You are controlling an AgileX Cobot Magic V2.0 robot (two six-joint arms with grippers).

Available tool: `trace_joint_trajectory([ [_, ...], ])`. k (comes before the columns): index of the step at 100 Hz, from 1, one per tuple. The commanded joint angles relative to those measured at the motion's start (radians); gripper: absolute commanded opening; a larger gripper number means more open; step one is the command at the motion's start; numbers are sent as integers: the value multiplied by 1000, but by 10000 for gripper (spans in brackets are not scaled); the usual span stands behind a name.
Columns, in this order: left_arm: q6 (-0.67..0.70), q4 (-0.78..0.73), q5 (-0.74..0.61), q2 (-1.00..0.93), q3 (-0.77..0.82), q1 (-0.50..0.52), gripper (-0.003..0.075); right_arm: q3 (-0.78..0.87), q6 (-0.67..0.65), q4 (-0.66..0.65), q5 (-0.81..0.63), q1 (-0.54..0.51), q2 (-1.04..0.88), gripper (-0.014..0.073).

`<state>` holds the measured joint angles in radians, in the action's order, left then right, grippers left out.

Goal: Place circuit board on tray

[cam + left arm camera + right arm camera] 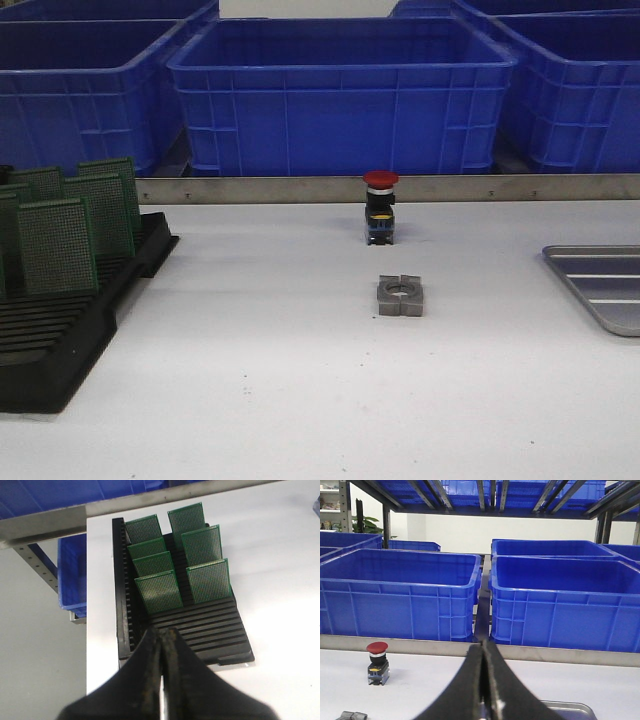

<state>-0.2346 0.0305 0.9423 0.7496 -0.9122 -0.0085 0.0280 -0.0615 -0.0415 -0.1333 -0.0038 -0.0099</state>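
Bins [340, 95]: blue plastic bins line the far edge of the scene behind a metal rail, empty as far as the front view shows; the right wrist view shows two of them side by side under blue shelving.
Table [280, 390]: a white surface spreading from the rail to the near edge.
Rack [60, 330]: a black slotted rack at the table's left side, its near slots bare.
Tray [605, 285]: a silver-grey metal tray with ridged floor at the right edge, cut off by the frame, nothing seen on the part that shows, well apart from the rack; in the right wrist view its rim shows just beyond the right gripper.
Boards [200, 562]: green circuit boards stand upright in two rows in the rack's far slots, seven counted from the left wrist camera, none on the tray.
Left gripper [162, 650]: black fingers pressed together with nothing between them, poised above the rack's near edge, the nearest boards just beyond its tip.
Right gripper [484, 665]: fingers closed on nothing, above the table near the tray.
Button [380, 207]: a red-capped push button standing upright at centre, far side.
Block [401, 296]: a small grey metal piece with a round hole, just nearer than the button.
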Motion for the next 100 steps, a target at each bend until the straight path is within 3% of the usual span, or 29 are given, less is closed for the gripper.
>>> trace_joint_trajectory([
  [1,-4,16,-42,46,-40,2,-19,6,6,-2,-81,-1,-17,-68],
  [21,-5,19,-37,89,-40,2,-15,6,6,-2,-81,-1,-17,-68],
  [28,-5,21,-30,89,-40,2,25,6,6,-2,-81,-1,-17,-68],
  [35,-5,21,-22,89,-40,2,124,6,6,-2,-81,-1,-17,-68],
  [47,-5,21,-15,89,-40,2,391,6,6,-2,-81,-1,-17,-68],
  [57,-5,21,-15,89,-40,2,506,6,6,-2,-81,-1,-17,-68],
  [82,-16,47,-67,108,-50,2,502,6,6,-2,-81,-1,-17,-68],
  [100,-168,94,-30,230,-145,2,502,6,6,-2,-81,-1,-17,-68],
])
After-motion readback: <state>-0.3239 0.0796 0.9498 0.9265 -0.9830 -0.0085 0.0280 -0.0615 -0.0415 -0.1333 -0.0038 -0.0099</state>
